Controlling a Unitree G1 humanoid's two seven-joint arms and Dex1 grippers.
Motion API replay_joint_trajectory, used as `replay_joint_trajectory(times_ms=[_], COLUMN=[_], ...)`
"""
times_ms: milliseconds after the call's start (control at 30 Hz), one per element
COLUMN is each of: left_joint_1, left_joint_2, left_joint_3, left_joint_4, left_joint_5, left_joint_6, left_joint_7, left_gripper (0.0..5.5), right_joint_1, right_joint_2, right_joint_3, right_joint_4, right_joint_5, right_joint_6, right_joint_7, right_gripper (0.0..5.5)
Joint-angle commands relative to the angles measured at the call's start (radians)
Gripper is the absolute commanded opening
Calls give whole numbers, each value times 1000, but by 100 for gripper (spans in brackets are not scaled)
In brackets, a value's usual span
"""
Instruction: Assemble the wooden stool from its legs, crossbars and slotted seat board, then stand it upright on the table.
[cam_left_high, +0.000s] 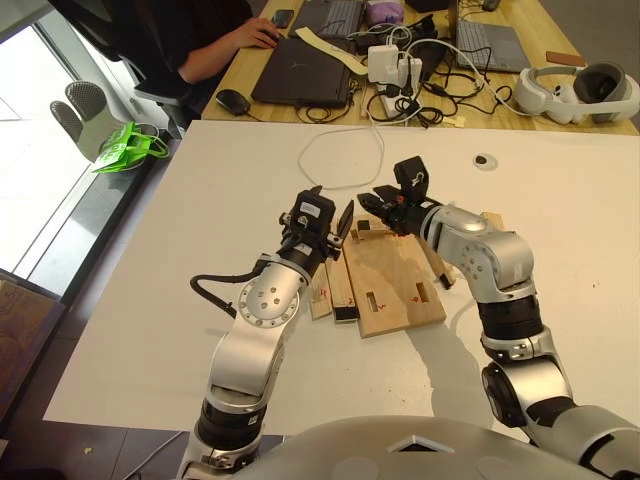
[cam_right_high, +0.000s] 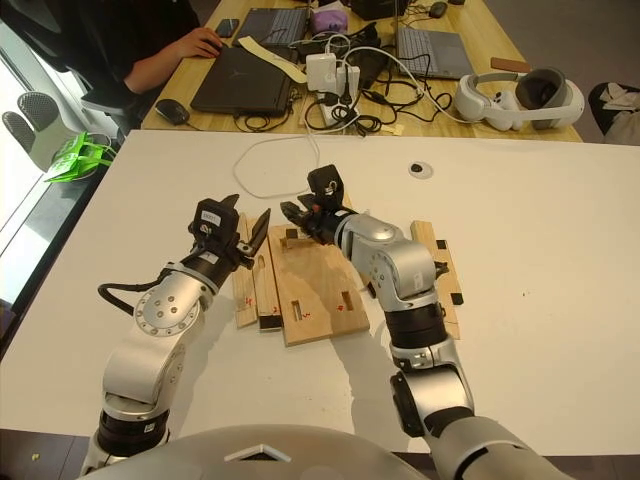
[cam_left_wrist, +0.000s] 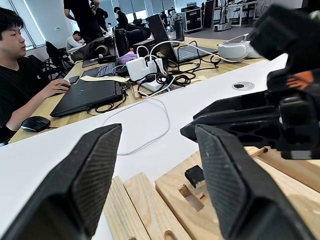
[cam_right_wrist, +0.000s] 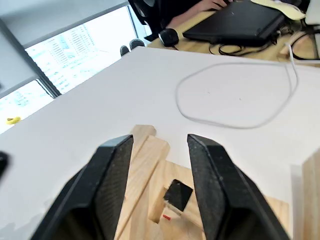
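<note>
The slotted seat board (cam_left_high: 395, 285) lies flat on the white table (cam_left_high: 150, 300). Wooden legs and crossbars (cam_left_high: 335, 290) lie side by side against its left edge, and more pieces (cam_right_high: 440, 265) lie along its right edge. My left gripper (cam_left_high: 332, 207) hangs open just above the board's far left corner, nothing between its fingers (cam_left_wrist: 95, 175). My right gripper (cam_left_high: 372, 200) is open too, low over the same far corner, its tips close to the left one. A wooden piece with a black end lies on the board beside a slot, below the right gripper (cam_right_wrist: 160, 175).
A white cable loop (cam_left_high: 340, 150) lies on the table just beyond the grippers. A round grommet (cam_left_high: 485, 161) sits at the back right. Behind the table is a desk with laptops (cam_left_high: 300, 70), chargers and a headset (cam_left_high: 585, 90).
</note>
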Motion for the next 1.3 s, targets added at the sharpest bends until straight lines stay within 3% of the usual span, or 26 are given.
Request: replay_joint_trajectory(times_ms=[33, 167, 367, 533, 1033, 1300], left_joint_1=[2, 8, -1, 3, -10, -9], left_joint_2=[-7, -26, -33, -35, -45, -51], left_joint_3=[0, -14, -16, -21, -33, -41], left_joint_4=[5, 13, 30, 30, 48, 55], left_joint_5=[8, 19, 20, 24, 27, 31], left_joint_6=[10, 1, -9, -11, -22, -31], left_joint_7=[10, 33, 35, 38, 35, 40], left_gripper=[273, 273, 273, 273, 273, 273], right_joint_1=[-137, -238, -210, -232, -456, -504], right_joint_2=[-1, -2, 92, 84, -18, -35], right_joint_3=[-98, -162, -245, -227, -267, -273], right_joint_4=[21, 225, 466, 574, 1179, 1293], right_joint_5=[-28, -108, -132, -179, -193, -211], right_joint_6=[-74, -135, -122, -186, -314, -338], right_joint_7=[-71, -199, -359, -365, -133, -84], right_gripper=[202, 202, 202, 298, 303, 178])
